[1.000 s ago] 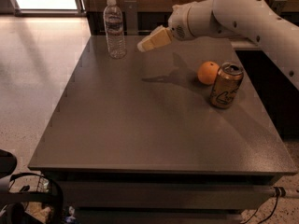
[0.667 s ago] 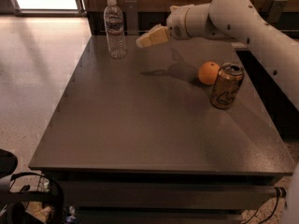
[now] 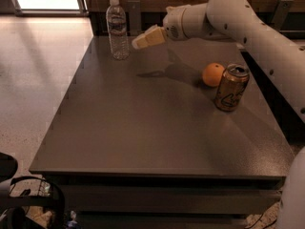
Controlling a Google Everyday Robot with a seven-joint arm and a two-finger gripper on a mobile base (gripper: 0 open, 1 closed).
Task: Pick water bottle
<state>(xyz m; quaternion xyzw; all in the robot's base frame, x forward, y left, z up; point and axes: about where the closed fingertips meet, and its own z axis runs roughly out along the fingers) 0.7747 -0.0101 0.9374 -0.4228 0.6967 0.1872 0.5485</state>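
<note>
The water bottle (image 3: 117, 28), clear plastic with a white cap, stands upright near the far left corner of the dark table (image 3: 143, 128). My gripper (image 3: 138, 42), with pale yellow fingers, hangs above the table just right of the bottle, a short gap away, pointing left toward it. It holds nothing. My white arm reaches in from the right side.
An orange (image 3: 213, 74) and a gold drink can (image 3: 230, 87) sit together at the right side of the table, below my arm. A wooden wall and dark posts run behind the table's far edge. Pale floor lies to the left.
My gripper has moved left, closing the gap to the water bottle. The bottle, orange and can have not moved.
</note>
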